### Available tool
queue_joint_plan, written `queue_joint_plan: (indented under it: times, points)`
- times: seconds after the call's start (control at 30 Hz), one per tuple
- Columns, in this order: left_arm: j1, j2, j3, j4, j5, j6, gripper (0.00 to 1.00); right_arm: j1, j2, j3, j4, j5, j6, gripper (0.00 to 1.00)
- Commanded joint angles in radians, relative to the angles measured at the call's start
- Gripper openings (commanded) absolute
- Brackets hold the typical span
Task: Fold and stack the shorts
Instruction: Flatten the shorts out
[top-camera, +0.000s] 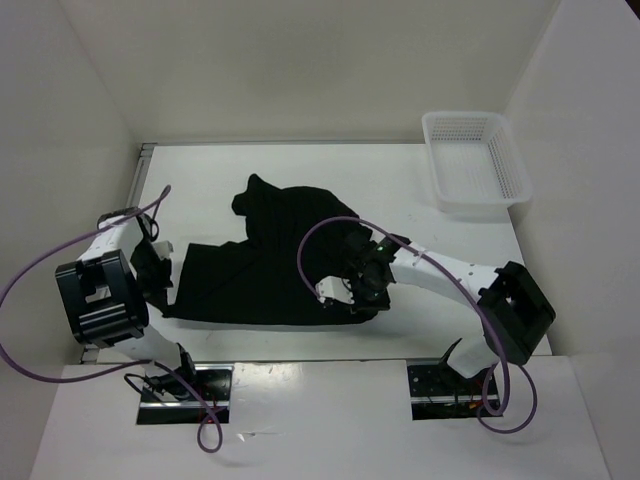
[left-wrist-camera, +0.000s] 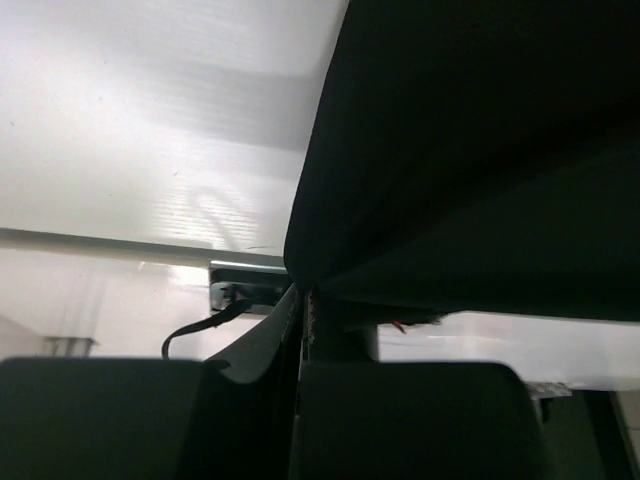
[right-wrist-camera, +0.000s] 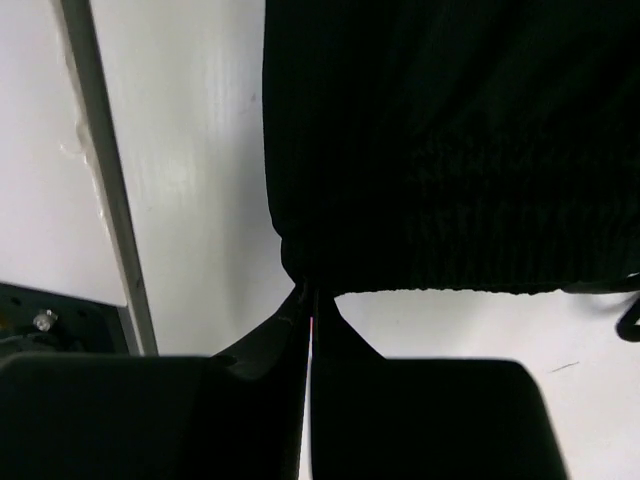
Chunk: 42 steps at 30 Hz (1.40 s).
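White table (top-camera: 300, 165), left jaws and right jaws clamped shut on black shorts (top-camera: 250, 280)

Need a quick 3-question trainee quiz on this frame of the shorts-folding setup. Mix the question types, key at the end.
1. Fill in: the basket sits at the table's far ___ corner.
2. Which gripper pinches the shorts? A) left gripper only B) right gripper only C) both
3. True or false: the shorts lie folded inside the basket.
Key: 1 right; 2 C; 3 false, they lie on the table, outside the basket.
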<state>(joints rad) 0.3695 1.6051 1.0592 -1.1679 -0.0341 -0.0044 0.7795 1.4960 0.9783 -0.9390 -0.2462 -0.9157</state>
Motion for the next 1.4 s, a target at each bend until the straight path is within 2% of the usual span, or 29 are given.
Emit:
queue_joint_plan:
  times: [0.0,0.17,0.23,0.27,0.3,0.33,0.37,0.4,0.5,0.53,0.57,0.6,0.67,0.7,0.77,0.8,0.83,0.87,0.9,0.97,1.13,1.37]
  points:
    - [-0.033,-0.053,-0.042,0.005,-0.134,0.004,0.00,0.004,-0.022,-0.021,-0.061,0.073,-0.040,0.00]
    - [-0.083,-0.103,-0.125,0.014,-0.158,0.004,0.00,0.004,-0.022,-0.039,-0.061,0.097,-0.040,0.00]
    - [-0.092,-0.129,-0.160,0.014,-0.184,0.004,0.04,0.004,-0.031,-0.039,-0.073,0.097,-0.031,0.01]
    - [-0.101,-0.129,-0.160,0.014,-0.184,0.004,0.08,0.004,-0.031,-0.039,-0.073,0.097,-0.022,0.11]
    - [-0.101,-0.140,-0.172,0.014,-0.184,0.004,0.14,0.004,-0.031,-0.039,-0.073,0.097,-0.022,0.47]
    - [-0.101,-0.140,-0.173,0.004,-0.184,0.004,0.26,0.004,-0.031,-0.039,-0.073,0.097,-0.022,0.64]
    - [-0.101,-0.140,-0.173,0.004,-0.184,0.004,0.32,0.004,-0.040,-0.039,-0.084,0.097,-0.022,0.79]
    - [-0.101,-0.140,-0.173,-0.007,-0.196,0.004,0.36,0.004,-0.040,-0.023,-0.101,0.097,-0.006,0.88]
    - [-0.092,-0.120,-0.111,0.022,-0.266,0.004,0.47,0.004,-0.052,0.055,-0.159,0.071,0.021,1.00]
    - [-0.092,-0.106,-0.075,0.034,-0.267,0.004,0.51,-0.011,-0.052,0.083,-0.175,0.071,0.034,1.00]
    - [-0.092,-0.096,-0.029,0.049,-0.267,0.004,0.58,-0.029,-0.062,0.112,-0.175,0.071,0.052,1.00]
    - [-0.092,-0.068,0.081,0.068,-0.256,0.004,0.58,-0.090,-0.062,0.176,-0.147,0.046,0.064,1.00]
    - [-0.092,-0.031,0.203,0.141,-0.196,0.004,0.60,-0.170,-0.062,0.244,-0.085,-0.004,0.098,1.00]
    - [-0.110,0.013,0.261,0.167,-0.170,0.004,0.60,-0.246,-0.024,0.307,-0.039,-0.057,0.176,0.99]
    - [-0.153,0.088,0.428,0.220,-0.059,0.004,0.60,-0.307,0.025,0.364,0.119,-0.102,0.288,0.95]
    - [-0.164,0.114,0.473,0.232,-0.006,0.004,0.60,-0.362,0.083,0.411,0.175,-0.143,0.416,0.92]
    - [-0.178,0.136,0.534,0.267,0.043,0.004,0.60,-0.390,0.111,0.425,0.300,-0.159,0.487,0.82]
    - [-0.191,0.182,0.550,0.290,0.119,0.004,0.61,-0.417,0.134,0.440,0.366,-0.168,0.561,0.75]
    - [-0.223,0.203,0.561,0.315,0.143,0.004,0.61,-0.440,0.182,0.441,0.425,-0.168,0.690,0.70]
    - [-0.259,0.280,0.585,0.382,0.160,0.004,0.61,-0.493,0.233,0.483,0.517,-0.151,0.773,0.58]
    - [-0.305,0.479,0.702,0.418,0.244,0.004,0.62,-0.526,0.383,0.585,0.536,-0.114,0.811,0.60]
    - [-0.327,0.588,0.783,0.439,0.326,0.004,0.65,-0.526,0.469,0.583,0.545,-0.100,0.821,0.62]
